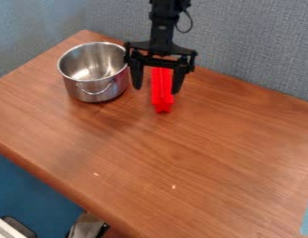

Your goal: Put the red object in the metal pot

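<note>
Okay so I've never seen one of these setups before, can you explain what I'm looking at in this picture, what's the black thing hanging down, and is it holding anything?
There is one view, from a camera looking down at a wooden table from the front. The black thing is the end of a robot arm, and its two-fingered tool points straight down. Its fingers are spread wide open, one on each side of the red object, a ridged stick-like block on the table. Nothing is held yet; whether the fingers touch the block I cannot tell. To the left stands a shiny metal pot, upright and empty, apart from the block.

Red object, shiny silver metal pot, brown wood-grain table.
</note>
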Motion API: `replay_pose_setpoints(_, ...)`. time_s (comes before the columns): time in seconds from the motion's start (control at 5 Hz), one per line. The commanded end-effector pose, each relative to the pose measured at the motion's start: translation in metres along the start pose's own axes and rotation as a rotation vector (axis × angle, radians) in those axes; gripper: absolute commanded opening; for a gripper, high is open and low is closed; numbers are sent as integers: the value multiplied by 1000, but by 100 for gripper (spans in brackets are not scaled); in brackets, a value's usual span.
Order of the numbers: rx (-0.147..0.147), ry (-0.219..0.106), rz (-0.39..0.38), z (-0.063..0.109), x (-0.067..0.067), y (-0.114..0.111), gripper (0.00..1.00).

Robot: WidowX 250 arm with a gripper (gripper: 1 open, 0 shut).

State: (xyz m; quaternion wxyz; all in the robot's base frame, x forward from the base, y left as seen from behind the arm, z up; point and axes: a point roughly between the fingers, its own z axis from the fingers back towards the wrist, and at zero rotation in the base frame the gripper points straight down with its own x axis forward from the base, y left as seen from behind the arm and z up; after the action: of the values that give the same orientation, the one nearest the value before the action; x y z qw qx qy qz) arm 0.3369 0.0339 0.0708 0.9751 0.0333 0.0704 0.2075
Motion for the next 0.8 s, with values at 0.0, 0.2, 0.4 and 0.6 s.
replay_pose_setpoints(0.0,17,-94,-56,-3,19,8,100)
replay_pose_setpoints(0.2,56,-94,-117,-36,34,19,100)
replay_pose_setpoints(0.4,66,-114,-51,-40,22,6,0)
replay_pose_setpoints(0.6,60,-139,11,-33,6,-4,0)
